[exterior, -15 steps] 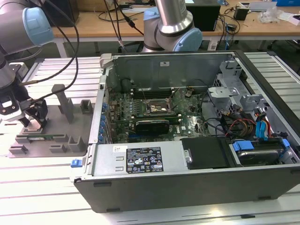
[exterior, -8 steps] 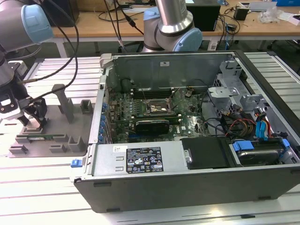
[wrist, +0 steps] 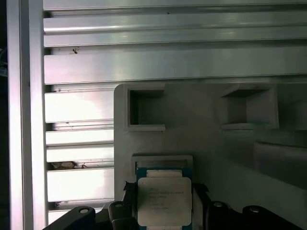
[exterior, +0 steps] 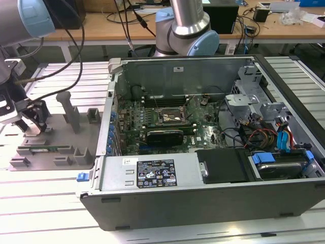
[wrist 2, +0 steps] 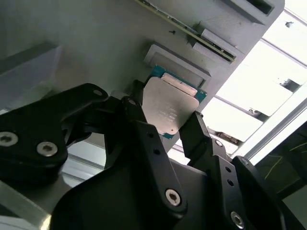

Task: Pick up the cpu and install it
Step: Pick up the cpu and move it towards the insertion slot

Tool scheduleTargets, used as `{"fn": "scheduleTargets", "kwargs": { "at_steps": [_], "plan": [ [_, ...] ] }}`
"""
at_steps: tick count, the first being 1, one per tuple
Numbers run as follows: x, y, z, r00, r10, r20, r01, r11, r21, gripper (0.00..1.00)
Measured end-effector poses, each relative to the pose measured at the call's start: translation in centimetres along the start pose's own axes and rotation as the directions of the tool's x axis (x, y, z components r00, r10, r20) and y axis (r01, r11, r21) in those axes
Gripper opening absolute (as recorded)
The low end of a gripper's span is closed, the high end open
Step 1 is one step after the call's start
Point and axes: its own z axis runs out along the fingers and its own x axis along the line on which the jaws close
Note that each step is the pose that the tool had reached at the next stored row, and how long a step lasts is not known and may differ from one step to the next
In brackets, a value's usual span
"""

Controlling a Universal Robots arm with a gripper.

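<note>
The pincer (exterior: 31, 122) hangs low over the grey tray (exterior: 61, 147) at the exterior view's left, well apart from the open case (exterior: 152, 175) in the middle of the counter (exterior: 45, 203).

In both wrist views the pincer (wrist 2: 168, 112) (wrist: 163, 190) is clenched on the cpu (wrist 2: 168, 105) (wrist: 164, 201). Its 2 black fingers (wrist 2: 144, 129) (wrist: 128, 191) press against opposite edges of the chip. The cpu faces up with its silver-grey plate showing, and a thin green rim peeks out around that plate. It sits at a shallow framed pocket of the tray (wrist 2: 96, 43) (wrist: 201, 139), just beside a raised grey block. Whether the chip rests in the pocket or is lifted just clear of it, I cannot tell. In the first wrist view 2 square recesses lie further along the tray, with the ribbed metal counter (wrist: 168, 62) beyond them.

Inside the case the green motherboard (exterior: 203, 134) lies flat. Its dark square socket (exterior: 170, 115) sits near the middle of the board, with its frame showing. The arm (exterior: 185, 30) rises behind the case, and cables hang from it toward the exterior view's left.
</note>
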Motion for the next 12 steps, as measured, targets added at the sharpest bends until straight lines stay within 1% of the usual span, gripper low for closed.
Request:
{"fn": "scheduleTargets", "kwargs": {
  "at_steps": [3,12],
  "plan": [
    [-0.03,0.05,-0.94,1.0,0.0,0.0002,0.0,1.0,0.0,0.55],
    [-0.09,0.15,-2.79,1.0,0.0,0.0001,0.0,1.0,0.0001,0.55]
  ]
}}
